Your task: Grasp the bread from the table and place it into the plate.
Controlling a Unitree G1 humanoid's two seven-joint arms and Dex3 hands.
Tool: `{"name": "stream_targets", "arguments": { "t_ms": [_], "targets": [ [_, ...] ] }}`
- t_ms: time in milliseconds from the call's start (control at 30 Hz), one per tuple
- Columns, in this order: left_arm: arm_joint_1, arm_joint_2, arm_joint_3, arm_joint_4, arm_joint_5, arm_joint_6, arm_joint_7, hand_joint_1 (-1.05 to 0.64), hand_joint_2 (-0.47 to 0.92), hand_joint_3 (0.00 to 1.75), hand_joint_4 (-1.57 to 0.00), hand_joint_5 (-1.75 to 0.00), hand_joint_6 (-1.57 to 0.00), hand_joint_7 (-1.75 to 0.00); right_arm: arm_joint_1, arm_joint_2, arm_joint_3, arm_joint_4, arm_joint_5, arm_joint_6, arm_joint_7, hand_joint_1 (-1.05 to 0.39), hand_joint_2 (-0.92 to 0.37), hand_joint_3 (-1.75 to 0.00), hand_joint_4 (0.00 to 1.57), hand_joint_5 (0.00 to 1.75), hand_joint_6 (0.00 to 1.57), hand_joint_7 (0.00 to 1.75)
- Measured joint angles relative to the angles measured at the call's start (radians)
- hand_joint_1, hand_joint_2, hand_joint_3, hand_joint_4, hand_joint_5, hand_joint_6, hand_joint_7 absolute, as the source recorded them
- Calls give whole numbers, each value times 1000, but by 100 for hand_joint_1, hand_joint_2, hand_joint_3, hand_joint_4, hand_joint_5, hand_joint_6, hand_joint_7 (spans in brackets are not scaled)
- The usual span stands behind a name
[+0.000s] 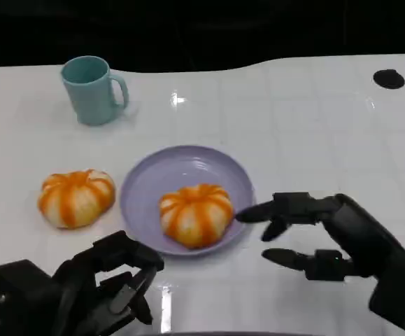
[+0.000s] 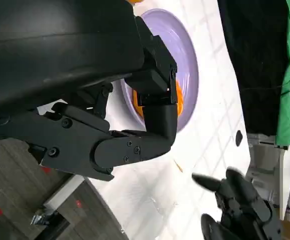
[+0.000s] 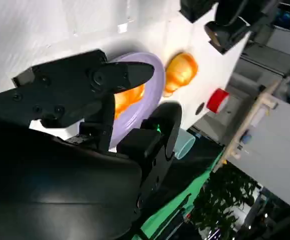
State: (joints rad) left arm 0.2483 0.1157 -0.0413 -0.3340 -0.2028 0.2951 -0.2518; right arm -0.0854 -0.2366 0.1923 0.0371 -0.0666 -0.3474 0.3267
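One bread (image 1: 196, 214) in plate (image 1: 146, 183); second bread (image 1: 76, 197) left; mug (image 1: 91, 89) behind

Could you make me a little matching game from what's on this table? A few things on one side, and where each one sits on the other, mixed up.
Things:
1. teal mug
2. bread with orange stripes
3. second striped bread
4. right hand

Places:
A. on the bare table, left of the plate
B. at the far left of the table
C. beside the plate's right edge, fingers apart
D. inside the purple plate

Pairs: 1-B, 2-D, 3-A, 4-C
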Motion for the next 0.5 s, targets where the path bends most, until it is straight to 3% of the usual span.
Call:
{"name": "stream_targets", "arguments": {
  "t_ms": [67,167,300,500],
  "targets": [
    [-2,0,0,0,-1,0,0,-42,92,51,-71,-175,-64,-139,24,0,-5,-24,16,6,5,-12,-41,-130,68,171,74,124],
    [-5,0,0,1,-1,0,0,-41,92,51,-71,-175,-64,-139,68,-8,-14,-64,17,12,10,-11,-37,-139,75,174,79,132],
    [-6,0,0,1,-1,0,0,-43,92,50,-71,-175,-64,-138,124,-32,-38,-116,17,36,18,-15,-42,-133,83,175,75,140],
    [-9,0,1,7,-1,0,0,-43,92,49,-70,-175,-64,-138,235,-47,-62,-242,15,119,18,-12,-49,-120,80,175,68,146]
  ]
}}
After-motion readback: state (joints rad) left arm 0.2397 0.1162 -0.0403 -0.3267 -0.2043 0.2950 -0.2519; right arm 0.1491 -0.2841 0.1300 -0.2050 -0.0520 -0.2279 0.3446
